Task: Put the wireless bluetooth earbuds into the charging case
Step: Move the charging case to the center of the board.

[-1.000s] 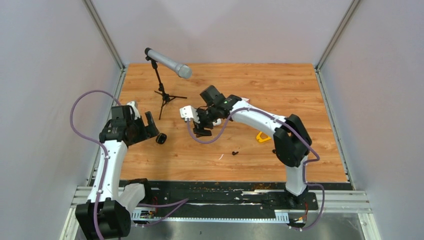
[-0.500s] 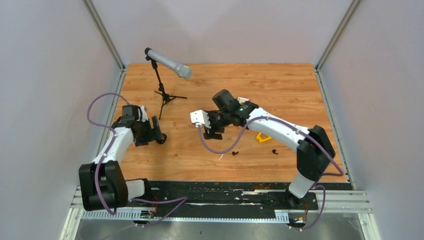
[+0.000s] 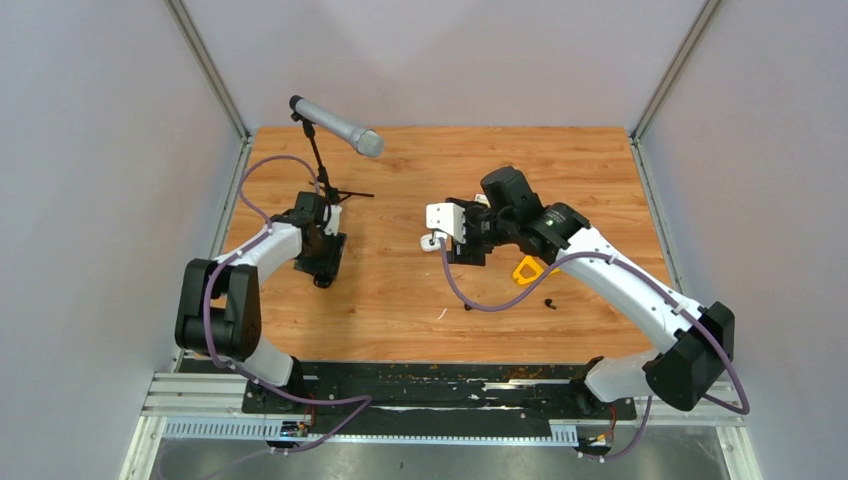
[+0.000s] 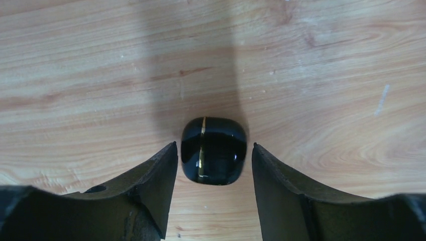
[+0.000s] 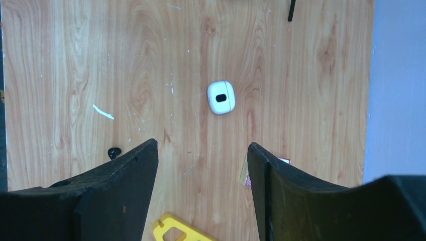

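Black earbud (image 3: 468, 306) loose on the wooden surface (image 3: 380, 310), toward the near edge, just beside a thin white sliver (image 3: 441, 314); second black earbud (image 3: 549, 302) to its right, apart from it, near a yellow plastic piece (image 3: 527, 270); both lie outside any case.

Black charging case (image 4: 213, 150) on the left side of the surface; glossy, rounded, a thin gold line running over its top; lid looks shut. Left gripper (image 4: 213, 146) is down at the surface, fingers parted, one either side of this case; a narrow strip of wood shows on each side, so no contact is seen.

White charging case (image 5: 221, 97) near mid-surface, well apart from the black one; dark oval on its upper face. Right gripper (image 5: 202, 145) hangs above the surface, fingers spread with nothing between them; the white case lies ahead of its tips in the wrist view, the yellow piece below them.

Microphone (image 3: 340, 127) on a tripod stand (image 3: 325, 190) at back left, close to the left arm.
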Motion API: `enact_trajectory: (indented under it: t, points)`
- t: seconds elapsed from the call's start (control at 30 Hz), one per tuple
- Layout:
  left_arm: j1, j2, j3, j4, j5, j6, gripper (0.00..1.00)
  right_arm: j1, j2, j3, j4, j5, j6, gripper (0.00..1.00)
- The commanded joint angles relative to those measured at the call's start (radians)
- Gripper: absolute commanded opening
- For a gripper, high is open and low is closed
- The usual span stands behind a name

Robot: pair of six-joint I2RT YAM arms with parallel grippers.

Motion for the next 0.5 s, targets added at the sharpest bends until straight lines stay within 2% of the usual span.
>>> enact_trajectory:
  t: [0.0, 0.07, 0.23, 0.37, 0.47]
  points:
    - [-0.027, 0.039, 0.032, 0.013, -0.104, 0.063, 0.63, -0.016, -0.051, -0.016, -0.037, 0.04, -0.016, 0.66]
    - [-0.031, 0.054, 0.036, 0.021, -0.117, 0.066, 0.62, -0.025, -0.058, -0.017, -0.044, 0.044, -0.014, 0.66]
    - [-0.065, 0.068, 0.034, 0.011, -0.057, 0.095, 0.45, -0.047, -0.066, -0.024, -0.048, 0.062, -0.021, 0.66]
    - [-0.169, 0.059, 0.031, 0.015, 0.027, 0.126, 0.38, -0.098, -0.068, -0.028, -0.04, 0.056, 0.015, 0.66]
    - [-0.267, 0.065, 0.039, 0.031, 0.117, 0.162, 0.37, -0.17, -0.065, -0.026, -0.042, 0.019, 0.074, 0.66]
